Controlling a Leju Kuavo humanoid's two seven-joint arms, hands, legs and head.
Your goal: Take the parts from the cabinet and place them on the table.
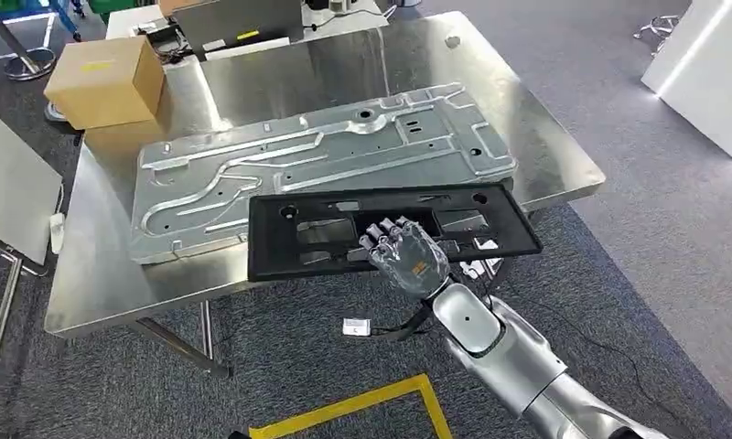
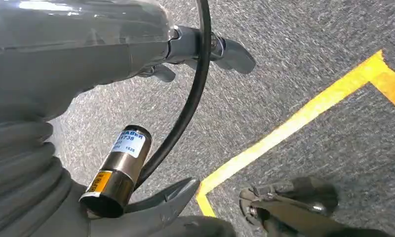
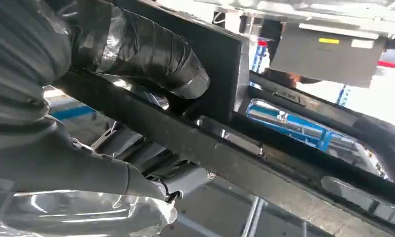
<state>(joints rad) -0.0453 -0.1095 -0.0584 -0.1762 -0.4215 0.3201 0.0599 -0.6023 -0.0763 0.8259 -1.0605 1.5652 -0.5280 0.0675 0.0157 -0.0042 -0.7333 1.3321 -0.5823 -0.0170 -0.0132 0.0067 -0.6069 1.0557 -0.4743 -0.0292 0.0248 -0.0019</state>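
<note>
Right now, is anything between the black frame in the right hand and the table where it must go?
Yes. The large silver metal panel already lies on the table, and the black frame, held by the right hand, partly overlaps its near edge.

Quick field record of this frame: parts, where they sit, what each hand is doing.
table: steel table, carpet floor around it
metal panel: flat on the table, silver, stamped
black frame: lying over the panel's near edge, overhanging the table's near edge
right hand: grips the black frame at its near rail; the right wrist view shows fingers wrapped over a bar
left hand: hangs over the carpet beside yellow floor tape, holds nothing
box: cardboard, far left corner
</note>
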